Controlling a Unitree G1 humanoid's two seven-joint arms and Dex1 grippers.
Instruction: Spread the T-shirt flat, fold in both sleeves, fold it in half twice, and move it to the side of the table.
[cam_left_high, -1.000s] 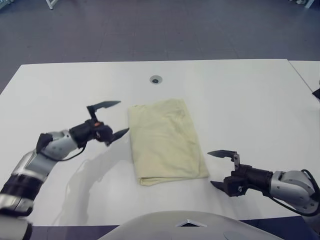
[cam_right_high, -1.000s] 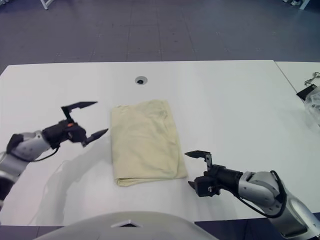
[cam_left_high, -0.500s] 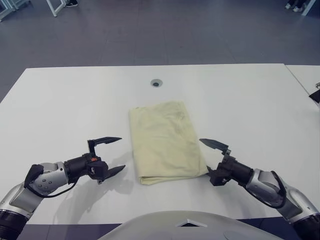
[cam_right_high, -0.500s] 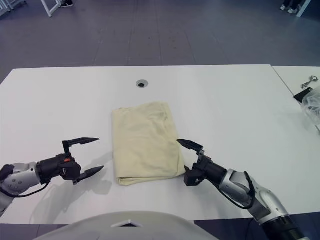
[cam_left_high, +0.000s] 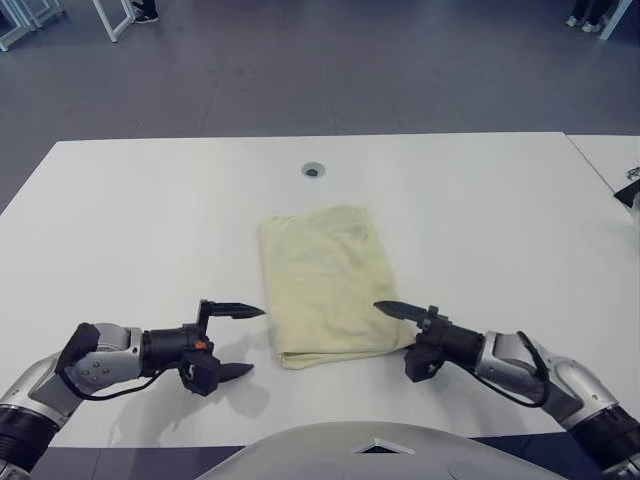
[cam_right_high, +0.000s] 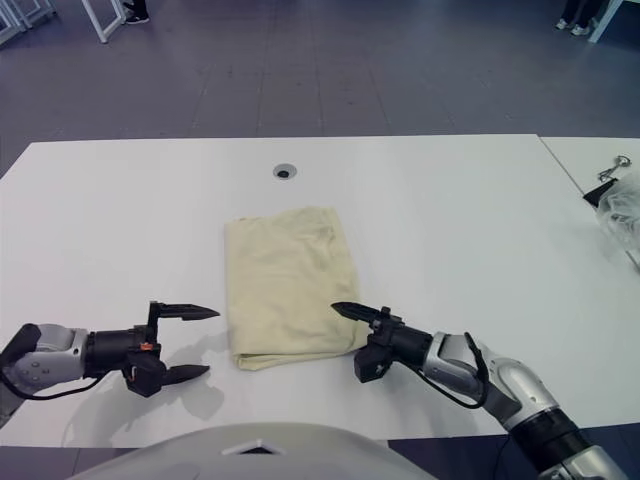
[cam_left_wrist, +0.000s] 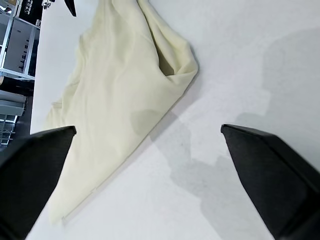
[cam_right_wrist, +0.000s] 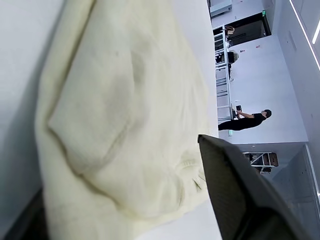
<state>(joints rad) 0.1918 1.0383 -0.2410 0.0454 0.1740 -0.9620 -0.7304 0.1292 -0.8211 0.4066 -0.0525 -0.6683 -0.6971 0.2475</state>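
Note:
A pale yellow T-shirt (cam_left_high: 328, 275), folded into a narrow rectangle, lies in the middle of the white table (cam_left_high: 500, 210). My left gripper (cam_left_high: 252, 340) is open, low over the table just left of the shirt's near left corner, and is not touching it. In the left wrist view that corner of the T-shirt (cam_left_wrist: 115, 75) lies ahead of the spread fingers (cam_left_wrist: 270, 170). My right gripper (cam_left_high: 396, 340) is closing at the near right corner, with one finger above the cloth and the other by its edge. A finger (cam_right_wrist: 235, 195) reaches over the T-shirt (cam_right_wrist: 125, 100) in the right wrist view.
A round cable hole (cam_left_high: 312, 171) sits in the table beyond the shirt. A second table (cam_right_high: 610, 180) with small items stands at the far right. Bare tabletop extends on both sides of the shirt, with grey floor past the far edge.
My left gripper has drawn back from the shirt's left edge toward its near left corner. The right gripper has moved left to the near right corner. The view has shifted a little.

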